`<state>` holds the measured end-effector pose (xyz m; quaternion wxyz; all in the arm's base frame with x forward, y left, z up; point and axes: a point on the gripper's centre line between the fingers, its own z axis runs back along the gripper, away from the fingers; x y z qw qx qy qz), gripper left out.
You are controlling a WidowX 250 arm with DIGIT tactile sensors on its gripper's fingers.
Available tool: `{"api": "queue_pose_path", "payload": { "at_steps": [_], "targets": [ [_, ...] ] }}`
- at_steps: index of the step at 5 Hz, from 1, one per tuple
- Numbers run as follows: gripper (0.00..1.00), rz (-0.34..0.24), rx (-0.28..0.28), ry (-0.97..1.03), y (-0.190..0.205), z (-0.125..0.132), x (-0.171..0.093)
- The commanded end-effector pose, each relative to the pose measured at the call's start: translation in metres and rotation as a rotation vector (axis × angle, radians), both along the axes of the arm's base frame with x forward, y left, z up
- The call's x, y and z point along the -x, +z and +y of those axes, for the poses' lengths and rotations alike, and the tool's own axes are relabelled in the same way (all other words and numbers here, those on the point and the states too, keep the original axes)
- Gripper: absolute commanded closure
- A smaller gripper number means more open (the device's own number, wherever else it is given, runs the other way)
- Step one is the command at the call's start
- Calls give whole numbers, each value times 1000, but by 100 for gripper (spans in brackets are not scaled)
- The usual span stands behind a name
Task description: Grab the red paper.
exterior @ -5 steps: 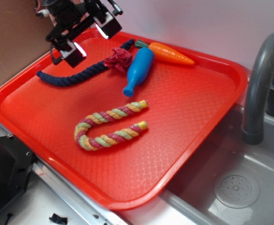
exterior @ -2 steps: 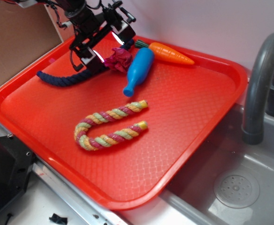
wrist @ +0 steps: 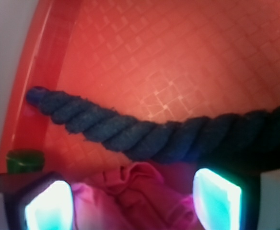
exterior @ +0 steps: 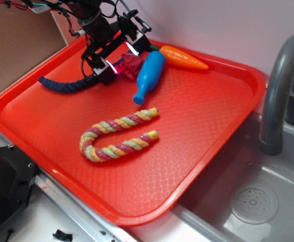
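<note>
The red paper (exterior: 132,64) is a small dark-red wrinkly wad at the back of the red tray (exterior: 197,116), between the dark-blue rope (exterior: 66,83) and the blue bottle toy (exterior: 149,74). My gripper (exterior: 118,58) is open and lowered around the wad, one finger on each side. In the wrist view the wad (wrist: 145,196) lies between my glowing fingertips (wrist: 49,208), with the rope (wrist: 145,134) just beyond it.
An orange toy carrot (exterior: 184,57) lies at the tray's back edge, its green top in the wrist view (wrist: 25,160). A striped rope toy (exterior: 118,134) lies mid-tray. A grey sink (exterior: 252,201) and tap (exterior: 280,91) stand at the right.
My gripper has moved right and down from above the tray's back-left corner and now straddles the red paper, still open.
</note>
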<state>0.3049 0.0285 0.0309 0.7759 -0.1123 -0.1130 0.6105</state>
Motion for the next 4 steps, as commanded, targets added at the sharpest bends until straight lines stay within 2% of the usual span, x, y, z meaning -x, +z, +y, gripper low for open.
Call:
{"api": "queue_pose_path", "payload": {
  "at_steps": [1,2,3,4],
  "targets": [
    [0,1,-9,-82,0,-17,-9],
    [0,28,-4,-98,-6,-24,-9],
    [100,43,-14,-74,-9,-24,-8],
    [100,63,-23,-46,-8,-23,-7]
  ]
}}
